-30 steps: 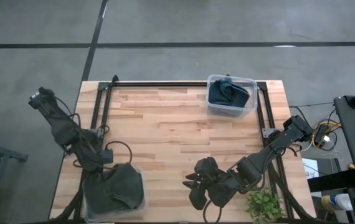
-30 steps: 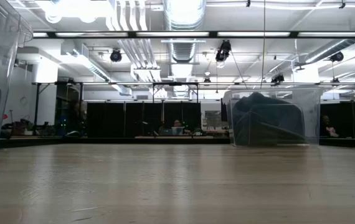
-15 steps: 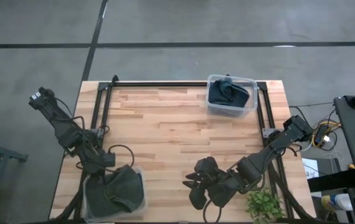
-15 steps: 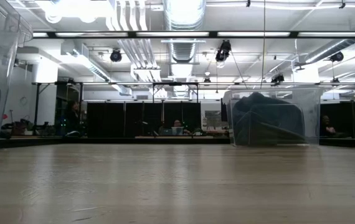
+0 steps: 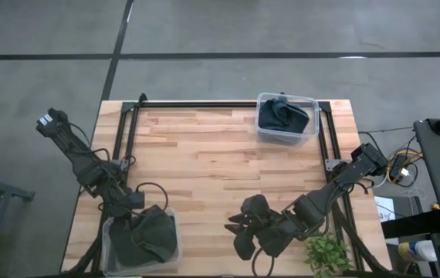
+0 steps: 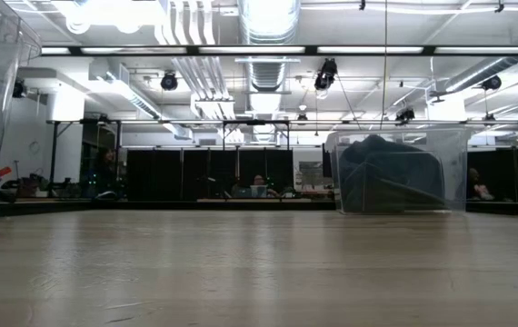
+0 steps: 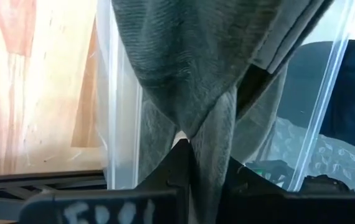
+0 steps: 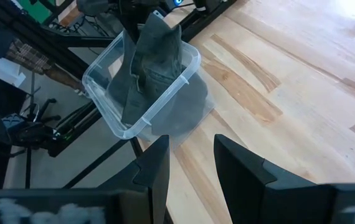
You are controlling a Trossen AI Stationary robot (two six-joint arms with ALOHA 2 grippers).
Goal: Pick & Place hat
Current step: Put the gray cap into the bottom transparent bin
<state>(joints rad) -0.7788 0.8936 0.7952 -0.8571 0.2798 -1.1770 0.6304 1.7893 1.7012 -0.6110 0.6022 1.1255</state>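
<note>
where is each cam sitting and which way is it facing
High view: above the table, looking straight down; both arms show, left claw gripping the grey hat over the near bin.
Low view: at tabletop height, looking level across to the far bin; no arm shows.
Left wrist view: on the left arm, facing the hat pinched in its own claw.
Right wrist view: on the right arm, looking past its open claw at the near bin.
Shared: the hat appears in the high and both wrist views.
</note>
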